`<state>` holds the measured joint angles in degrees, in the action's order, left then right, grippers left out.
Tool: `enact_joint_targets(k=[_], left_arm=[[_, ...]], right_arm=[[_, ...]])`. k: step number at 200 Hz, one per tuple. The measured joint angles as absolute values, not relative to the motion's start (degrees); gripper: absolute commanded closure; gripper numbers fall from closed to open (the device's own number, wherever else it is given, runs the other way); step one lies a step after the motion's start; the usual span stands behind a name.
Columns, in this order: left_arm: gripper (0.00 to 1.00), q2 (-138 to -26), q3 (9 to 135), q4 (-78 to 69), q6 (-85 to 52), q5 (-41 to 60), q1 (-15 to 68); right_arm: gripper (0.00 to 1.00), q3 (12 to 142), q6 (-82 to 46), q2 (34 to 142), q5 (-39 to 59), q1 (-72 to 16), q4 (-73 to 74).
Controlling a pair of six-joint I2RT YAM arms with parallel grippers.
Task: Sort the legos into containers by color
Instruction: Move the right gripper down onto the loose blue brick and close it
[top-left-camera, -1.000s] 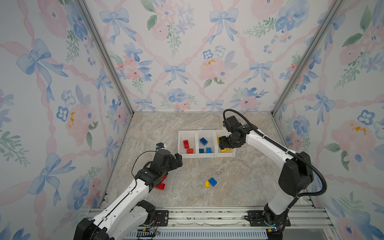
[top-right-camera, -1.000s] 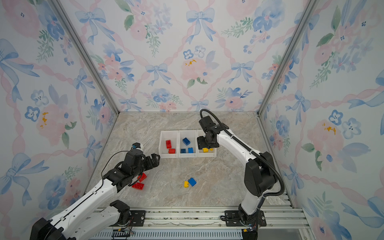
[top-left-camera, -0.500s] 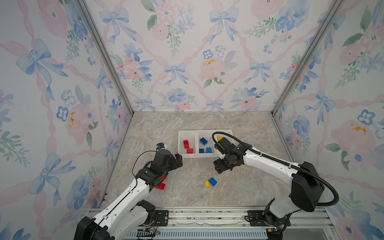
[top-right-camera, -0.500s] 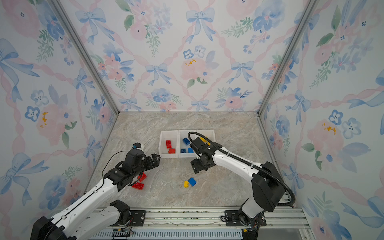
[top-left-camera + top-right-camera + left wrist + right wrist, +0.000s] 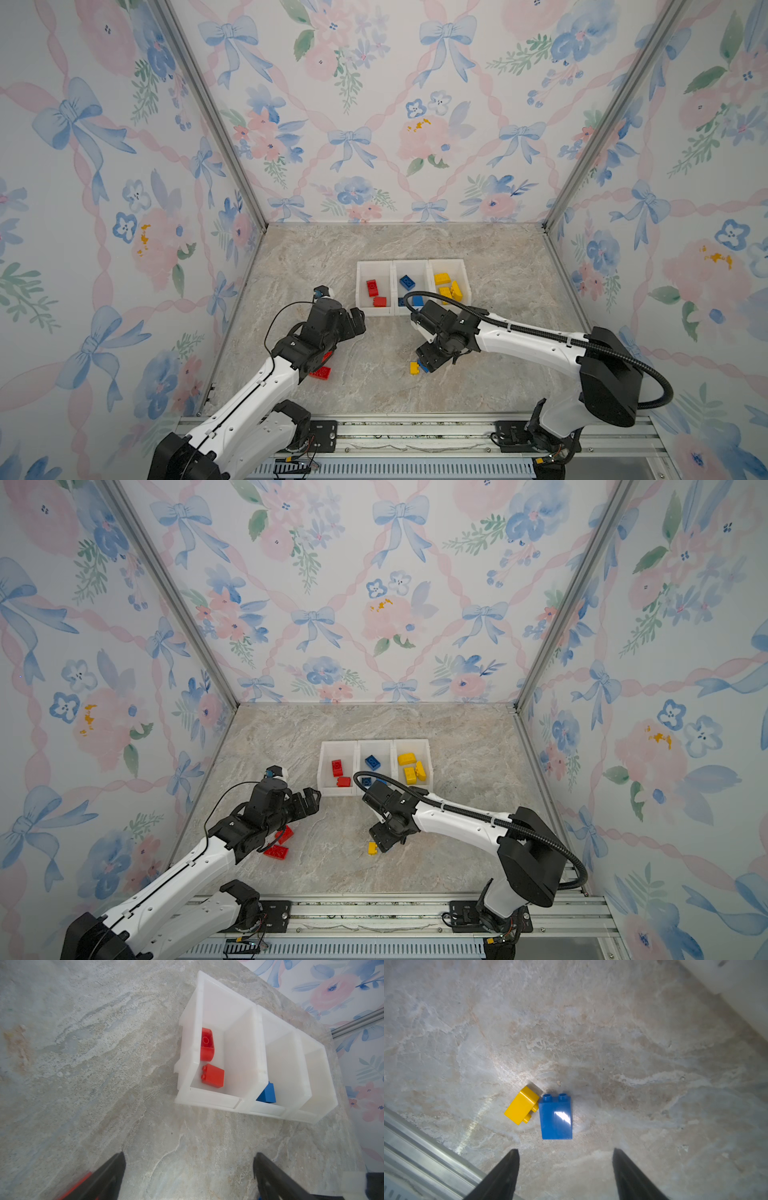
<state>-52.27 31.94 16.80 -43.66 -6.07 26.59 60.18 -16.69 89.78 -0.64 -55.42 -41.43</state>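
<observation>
The three white containers (image 5: 374, 263) stand in a row: red legos (image 5: 372, 287) in the left bin, blue (image 5: 407, 282) in the middle, yellow (image 5: 442, 278) in the right. My right gripper (image 5: 431, 362) hangs open just above a loose blue lego (image 5: 556, 1119) that touches a yellow lego (image 5: 521, 1108); the gap between its fingers (image 5: 564, 1152) is empty. In both top views the blue lego is mostly hidden under it, with the yellow one (image 5: 372, 848) beside it. My left gripper (image 5: 358, 320) is open and empty over bare table (image 5: 189, 1156), short of the red bin (image 5: 207, 1101).
Two red legos (image 5: 320, 372) (image 5: 285, 834) lie on the table partly under my left arm. A metal rail (image 5: 425, 1159) runs along the table's front edge close to the loose blue and yellow legos. Flowered walls close in three sides.
My right arm swung from above the yellow bin towards the front of the table and came down over the loose blue and yellow legos. The left arm stayed put.
</observation>
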Motion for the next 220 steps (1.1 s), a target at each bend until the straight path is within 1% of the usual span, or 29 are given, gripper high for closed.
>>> enact_joint_targets(k=[59,133,220], left_arm=[[0.02,-52.4,31.9,16.8,-43.5,-6.1,26.6],[0.02,-52.4,31.9,16.8,-43.5,-6.1,26.6],[0.02,-52.4,31.9,16.8,-43.5,-6.1,26.6]], right_arm=[[0.36,58.9,-16.3,93.5,-0.9,-57.1,-39.7],[0.44,58.5,-16.3,96.7,-2.2,-58.6,-38.5],[0.54,58.3,-16.3,97.8,-3.0,-58.6,-37.1]])
